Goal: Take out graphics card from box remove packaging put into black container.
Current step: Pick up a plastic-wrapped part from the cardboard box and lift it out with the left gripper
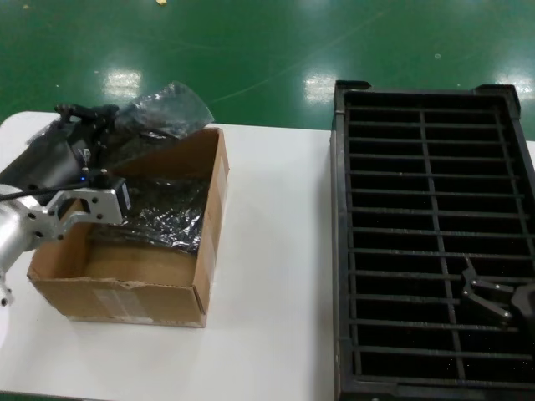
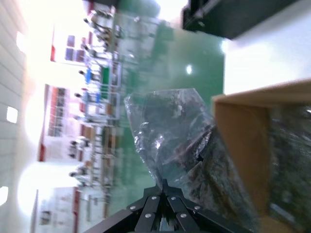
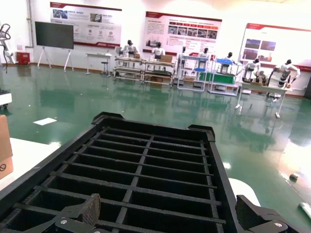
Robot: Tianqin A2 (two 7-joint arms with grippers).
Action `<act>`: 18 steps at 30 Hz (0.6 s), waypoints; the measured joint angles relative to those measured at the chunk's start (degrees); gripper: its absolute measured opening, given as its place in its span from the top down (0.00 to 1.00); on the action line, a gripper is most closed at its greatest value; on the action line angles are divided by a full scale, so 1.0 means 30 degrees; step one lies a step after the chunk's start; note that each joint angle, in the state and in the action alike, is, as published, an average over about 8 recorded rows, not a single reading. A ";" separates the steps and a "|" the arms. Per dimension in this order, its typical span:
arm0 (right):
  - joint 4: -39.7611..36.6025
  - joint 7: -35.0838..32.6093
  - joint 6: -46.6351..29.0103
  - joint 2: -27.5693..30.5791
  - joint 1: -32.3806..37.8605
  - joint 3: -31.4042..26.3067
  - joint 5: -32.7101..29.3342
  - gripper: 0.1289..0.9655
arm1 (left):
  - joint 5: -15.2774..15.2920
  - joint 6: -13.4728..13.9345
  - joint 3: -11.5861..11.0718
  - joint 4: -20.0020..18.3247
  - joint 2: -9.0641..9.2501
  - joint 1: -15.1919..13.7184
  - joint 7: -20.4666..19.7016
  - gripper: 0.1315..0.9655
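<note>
One crinkled packaging (image 1: 164, 109) (grey, shiny)

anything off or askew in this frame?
Mostly tidy. The packaging sticks up crookedly past the box far rim, pinched by the left claw. Right claw hangs open over the black container.

Glossy green floor (image 3: 97, 104), white table (image 1: 276, 276), wall posters (image 3: 182, 26), distant workbenches (image 3: 146, 65), bright overhead glare.

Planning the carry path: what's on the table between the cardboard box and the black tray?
Nothing: in the head view only bare white table separates the box from the black container.
</note>
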 joint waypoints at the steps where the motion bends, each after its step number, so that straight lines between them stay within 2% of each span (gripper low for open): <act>1: 0.0000 0.0000 0.0000 0.0000 0.0000 0.0000 0.0000 0.00 | -0.0066 0.0099 -0.0164 -0.0687 -0.0075 0.0343 -0.0025 0.99; 6: 0.0000 0.0000 0.0000 0.0000 0.0000 0.0000 0.0000 0.00 | -0.0720 0.0571 -0.0737 -0.3877 -0.0599 0.2092 -0.0079 0.99; 10: 0.0000 0.0000 0.0000 0.0000 0.0000 0.0000 0.0000 0.00 | -0.1563 0.0735 -0.0769 -0.5583 -0.1288 0.3447 0.0151 0.99; 14: 0.0000 0.0000 0.0000 0.0000 0.0000 0.0000 0.0000 0.00 | -0.2818 0.0594 -0.0383 -0.6613 -0.2314 0.4699 0.0759 0.99; 18: 0.0000 0.0000 0.0000 0.0000 0.0000 0.0000 0.0000 0.00 | -0.4495 0.0312 0.0412 -0.7190 -0.3641 0.5701 0.1711 0.99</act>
